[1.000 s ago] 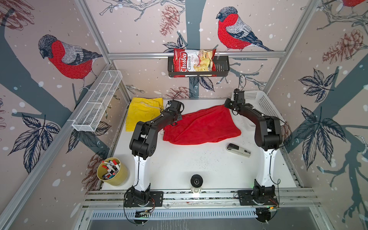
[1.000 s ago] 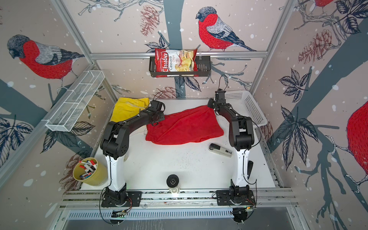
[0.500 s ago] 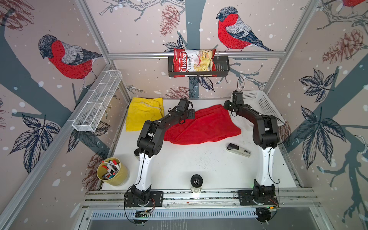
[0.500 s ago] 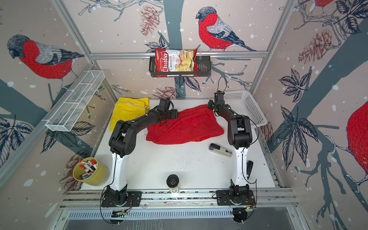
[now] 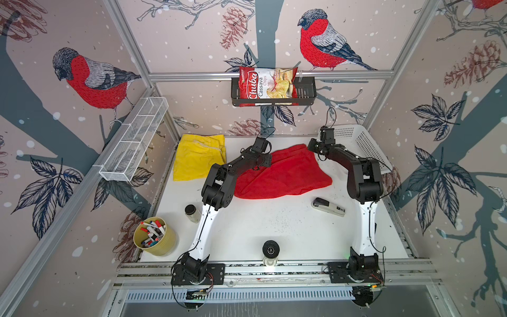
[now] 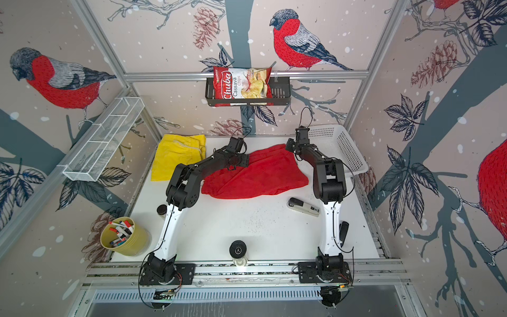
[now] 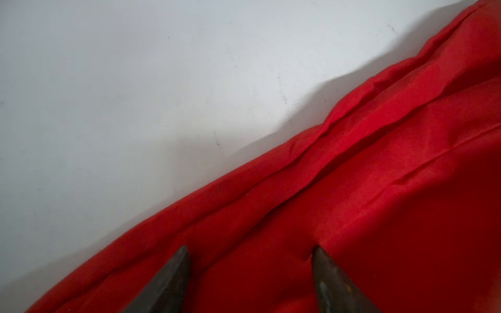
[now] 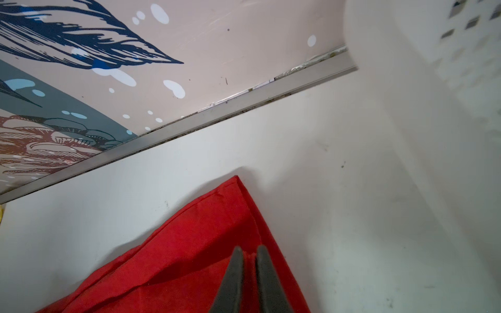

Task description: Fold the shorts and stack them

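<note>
Lying across the far middle of the surface (image 5: pixel 274 225), the red shorts (image 5: pixel 282 173) are loosely doubled. Soft ridges run along their far edge, with no crisp crease. The yellow shorts (image 5: pixel 197 156) sit flat in the far left corner, apart from the red pair, so nothing is stacked yet.

The right claw (image 8: pixel 250 248) is clenched on the red cloth just inside its far right corner, and a sliver of red shows between the tips. The left claw (image 7: pixel 250 248) is released. Its fingertips (image 7: pixel 173 271) are spread over the red cloth near the far edge, one tip dimpling the fabric, and it grasps nothing.

The step in hand looks like taking a second grip to match the first. To do it well, the left claw should close on the hem itself and catch every layer, not just the top one. It should sit level with the corner the right claw holds.

Both should then rise together, keeping the edge taut between them. They can carry it toward the near edge so the hems meet squarely. An uneven lift would likely drag the cloth into a skewed fold.

The white basket (image 5: pixel 356 145) stands just beside the right arm. A stapler (image 5: pixel 327 207) lies near the red pair's front right, and the fold should land clear of it.
</note>
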Controlling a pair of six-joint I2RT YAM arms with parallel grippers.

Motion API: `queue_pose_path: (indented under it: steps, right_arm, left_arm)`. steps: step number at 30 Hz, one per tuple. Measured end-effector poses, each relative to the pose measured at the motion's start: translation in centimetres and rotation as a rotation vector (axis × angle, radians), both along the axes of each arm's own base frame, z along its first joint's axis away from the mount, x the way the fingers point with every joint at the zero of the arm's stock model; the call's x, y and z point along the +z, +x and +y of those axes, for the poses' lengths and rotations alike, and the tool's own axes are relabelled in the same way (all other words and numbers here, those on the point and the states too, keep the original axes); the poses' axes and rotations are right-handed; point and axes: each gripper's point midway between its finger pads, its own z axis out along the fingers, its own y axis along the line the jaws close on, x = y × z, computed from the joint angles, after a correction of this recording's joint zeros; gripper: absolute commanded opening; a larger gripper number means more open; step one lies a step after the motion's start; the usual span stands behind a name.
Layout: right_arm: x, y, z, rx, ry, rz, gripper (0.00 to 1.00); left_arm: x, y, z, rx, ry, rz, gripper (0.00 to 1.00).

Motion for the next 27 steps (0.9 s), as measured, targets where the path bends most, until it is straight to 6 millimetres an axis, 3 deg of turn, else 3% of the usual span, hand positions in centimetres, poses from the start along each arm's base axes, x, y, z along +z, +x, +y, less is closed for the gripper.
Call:
queue_pose_path:
  steps: [3, 6, 11, 15, 19, 21, 27]
  right_arm:
    - [0.0, 0.2, 0.0, -0.001, 0.003, -0.003, 0.13]
    - [-0.1, 0.2, -0.1, -0.002, 0.003, -0.001, 0.13]
    - [-0.1, 0.3, -0.5, -0.01, 0.004, 0.002, 0.13]
    - [0.0, 0.1, -0.8, -0.015, 0.017, 0.015, 0.17]
    - [1.6, 0.1, -0.9, -0.021, 0.031, -0.007, 0.18]
    - [2.4, 0.3, -1.1, -0.027, 0.037, -0.026, 0.18]
    - [3.1, 1.5, -1.1, -0.049, 0.062, -0.061, 0.23]
  left_arm:
    - [-0.3, -0.1, 0.0, -0.014, 0.008, 0.001, 0.19]
    - [-0.5, -0.3, -0.3, -0.038, 0.006, 0.005, 0.0]
    - [-0.2, 0.0, -0.5, -0.041, 0.003, 0.002, 0.0]
    - [1.3, 0.1, -0.1, -0.032, 0.01, -0.015, 0.0]
    - [4.6, 1.4, 1.4, 0.018, 0.015, -0.085, 0.0]
    - [5.3, 2.1, 2.5, 0.053, 0.013, -0.101, 0.0]
    - [4.8, 3.2, 5.1, 0.104, 0.006, -0.093, 0.0]
